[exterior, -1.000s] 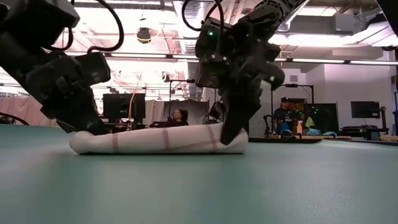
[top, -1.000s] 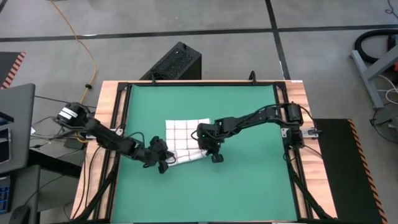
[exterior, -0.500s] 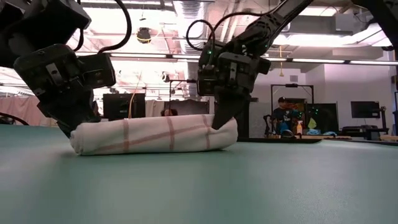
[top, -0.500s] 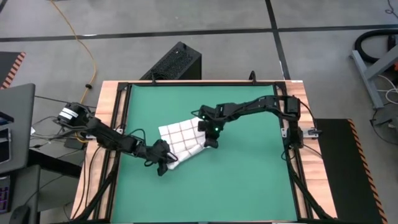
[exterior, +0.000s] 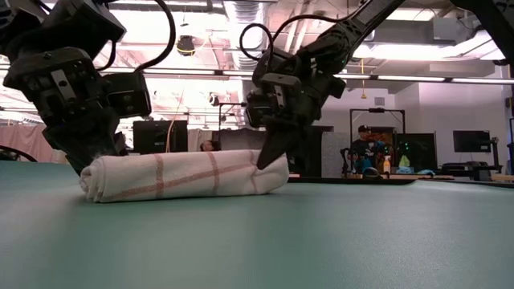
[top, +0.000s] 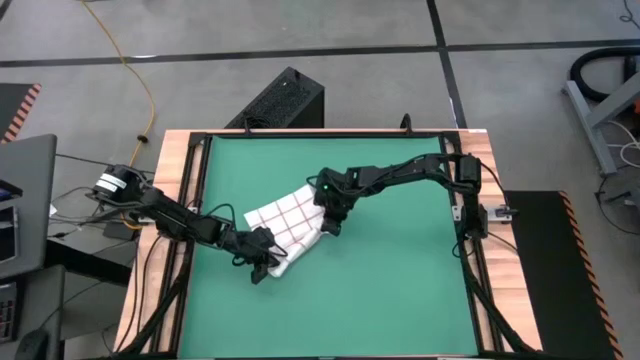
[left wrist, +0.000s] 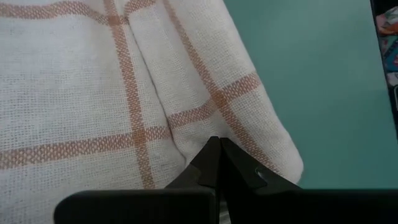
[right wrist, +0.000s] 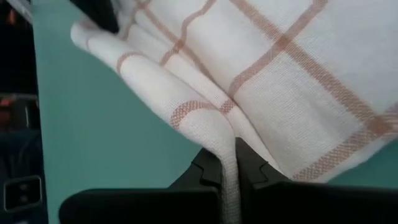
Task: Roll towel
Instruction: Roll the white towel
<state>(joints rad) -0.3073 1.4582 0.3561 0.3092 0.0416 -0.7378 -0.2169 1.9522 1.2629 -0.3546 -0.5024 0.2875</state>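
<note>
The white towel with red check lines (top: pixel 284 224) lies askew on the green mat (top: pixel 400 280). Its near part is rolled into a thick roll (exterior: pixel 181 175) that rests on the mat. My left gripper (top: pixel 262 264) is shut at the roll's left end (exterior: pixel 90 175). My right gripper (top: pixel 328 222) is shut at the roll's right end (exterior: pixel 273 164). The unrolled part (top: pixel 283 210) lies flat beyond the roll. My left gripper meets the towel at a crease between two folds (left wrist: pixel 205 127) near the roll's left end, slanting down from the table's left. The shut fingertips (left wrist: pixel 219 149) hide whether cloth lies between them. That end rests on the mat. My right gripper pinches a folded edge of the towel (right wrist: pixel 214 134) between its two fingers at the roll's right end; several layers run into the gap. The fingers (exterior: pixel 269 152) slant down from the far right. The end rests on the mat.
The mat has a black frame (top: pixel 205 140) on a wooden table. Bare mat lies to the right of and nearer than the towel. In the low view people sit at screens (exterior: pixel 369 152) in the room behind.
My right gripper has gone toward the far edge and a little left, carrying the roll's right end with it. The towel has turned about from square to askew, its left end staying by my left gripper. The flat part is about as large as before.
</note>
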